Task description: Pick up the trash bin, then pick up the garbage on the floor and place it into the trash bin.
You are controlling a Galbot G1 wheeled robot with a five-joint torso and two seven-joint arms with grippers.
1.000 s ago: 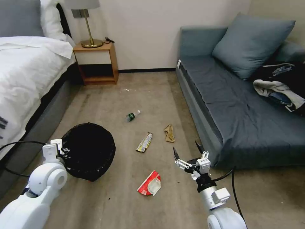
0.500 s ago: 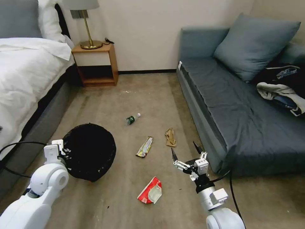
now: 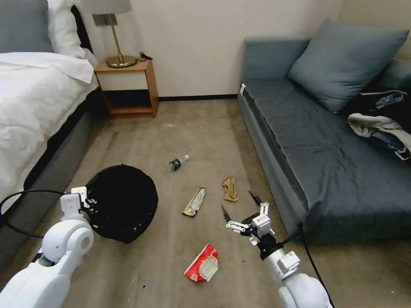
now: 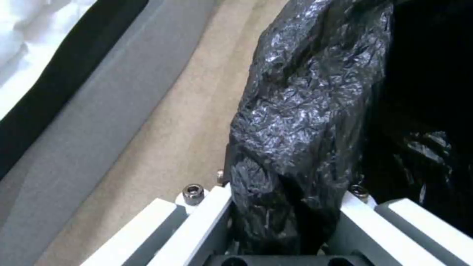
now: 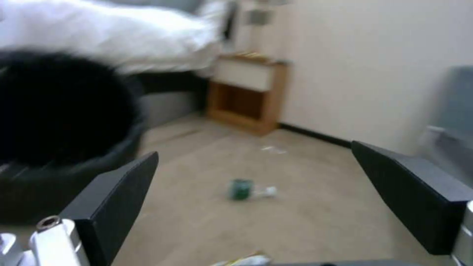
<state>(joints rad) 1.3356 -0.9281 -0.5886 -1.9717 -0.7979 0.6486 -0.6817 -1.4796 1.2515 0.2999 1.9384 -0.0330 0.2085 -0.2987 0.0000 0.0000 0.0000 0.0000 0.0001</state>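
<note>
The trash bin (image 3: 122,203) stays clamped by the left gripper (image 3: 87,204); the right gripper (image 3: 239,205), fingers spread wide and empty, has edged closer to it.

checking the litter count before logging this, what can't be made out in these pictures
- Inside of the trash bin, head view: the black bag is too dark to show any contents.
- Bottle label text, head and right wrist views: too small and blurred.
- Left gripper fingers, left wrist view: the tips are buried in the bag folds at the rim.
- Red-and-white wrapper print, head view: too small.
- Yellow-silver wrapper, right wrist view: cut off by the edge.
</note>
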